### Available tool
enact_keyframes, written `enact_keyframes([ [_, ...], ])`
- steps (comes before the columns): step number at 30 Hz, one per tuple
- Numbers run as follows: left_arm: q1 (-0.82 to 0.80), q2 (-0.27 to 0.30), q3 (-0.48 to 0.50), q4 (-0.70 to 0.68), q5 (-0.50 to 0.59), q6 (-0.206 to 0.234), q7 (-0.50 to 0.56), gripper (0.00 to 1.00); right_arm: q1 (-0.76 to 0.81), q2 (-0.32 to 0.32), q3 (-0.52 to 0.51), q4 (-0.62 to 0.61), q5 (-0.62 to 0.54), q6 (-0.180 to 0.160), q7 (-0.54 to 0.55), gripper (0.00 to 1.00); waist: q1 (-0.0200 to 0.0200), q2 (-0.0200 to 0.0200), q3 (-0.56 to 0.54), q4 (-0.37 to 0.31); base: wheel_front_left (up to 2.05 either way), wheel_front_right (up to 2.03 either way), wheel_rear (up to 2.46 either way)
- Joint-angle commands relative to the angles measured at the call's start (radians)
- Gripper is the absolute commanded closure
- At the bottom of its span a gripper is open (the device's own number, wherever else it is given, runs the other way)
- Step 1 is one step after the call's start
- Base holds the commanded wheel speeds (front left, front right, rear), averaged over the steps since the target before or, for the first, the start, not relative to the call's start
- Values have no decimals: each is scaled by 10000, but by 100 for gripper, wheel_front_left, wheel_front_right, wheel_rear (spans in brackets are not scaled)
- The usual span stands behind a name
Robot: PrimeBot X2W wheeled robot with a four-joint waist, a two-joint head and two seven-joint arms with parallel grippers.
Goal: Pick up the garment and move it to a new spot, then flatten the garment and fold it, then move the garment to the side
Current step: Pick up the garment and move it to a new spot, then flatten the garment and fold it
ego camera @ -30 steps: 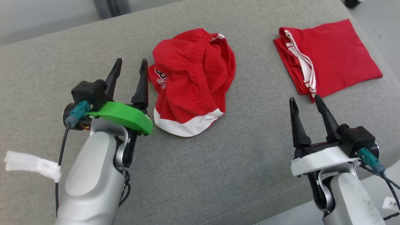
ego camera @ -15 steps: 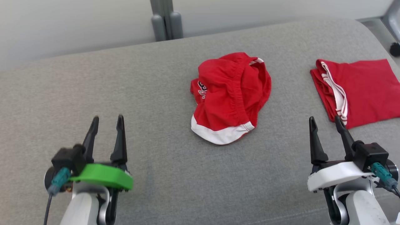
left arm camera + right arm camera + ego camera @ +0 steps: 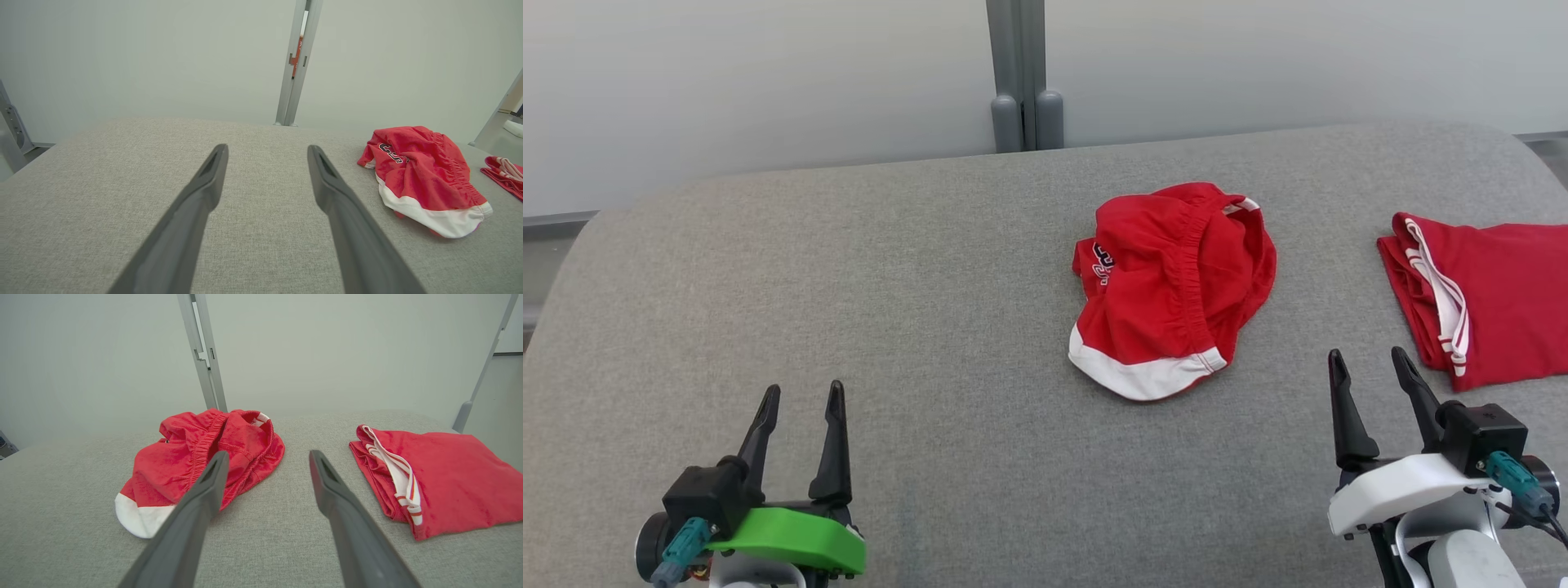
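One crumpled red garment (image 3: 1172, 286) on grey cushion (image 3: 849, 286)

Grey cushion (image 3: 849, 278), pale wall (image 3: 752, 90), metal post (image 3: 1017, 73)

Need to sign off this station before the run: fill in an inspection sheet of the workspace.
Surface: grey padded surface, carrying two garments.
Job's things: crumpled red garment with a white hem, right of centre, not gripped; folded red garment at the right edge, apart from it.
Clutter: nothing seen.
Grippers: left gripper and right gripper both open, holding nothing, near the front edge, apart from the cloth.
Cables: left teal connector beside the green mount; right teal connector with black cable, away from the fingers.
Surroundings: pale wall panels and grey post behind the surface.
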Motion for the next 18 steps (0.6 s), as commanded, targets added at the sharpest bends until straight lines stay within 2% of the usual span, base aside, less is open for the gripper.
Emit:
enact_keyframes([
  [1, 124, -45, 93, 17, 59, -39, -24, 0, 103, -46, -8, -13, 2, -7, 30, 0, 1, 0, -23, 46, 0, 0, 0],
  [18, -105, -325, 451, 20, 409, -238, -25, 0, -154, -24, 133, -93, -1, -7, -88, 0, 1, 0, 294, 120, 0, 0, 0],
])
